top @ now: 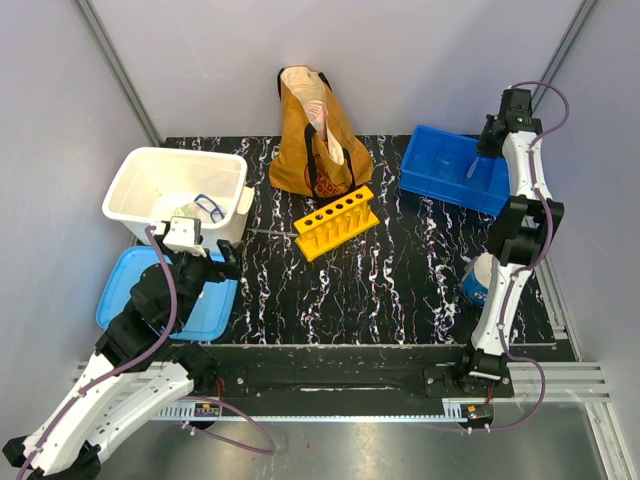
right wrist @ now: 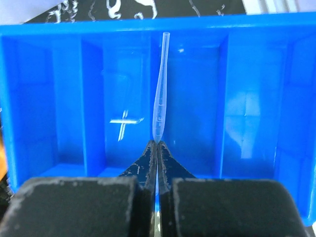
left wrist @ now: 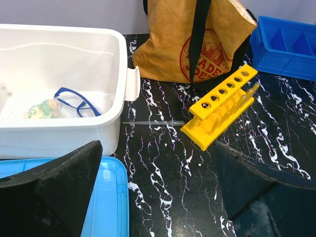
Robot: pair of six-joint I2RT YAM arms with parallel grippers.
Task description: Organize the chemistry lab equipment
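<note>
Right gripper [right wrist: 157,147] pinches a pipette [right wrist: 160,89] over the blue bin [right wrist: 64,98]; left gripper [left wrist: 157,148] hangs open; second pipette [left wrist: 153,122] unsorted on table [top: 400,280]

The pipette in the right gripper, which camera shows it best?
The right wrist view: the clear pipette stands centre frame, pinched at one end by the right gripper, over the blue bin. The top view shows only a faint sliver of it; the left wrist view doesn't show it.
</note>
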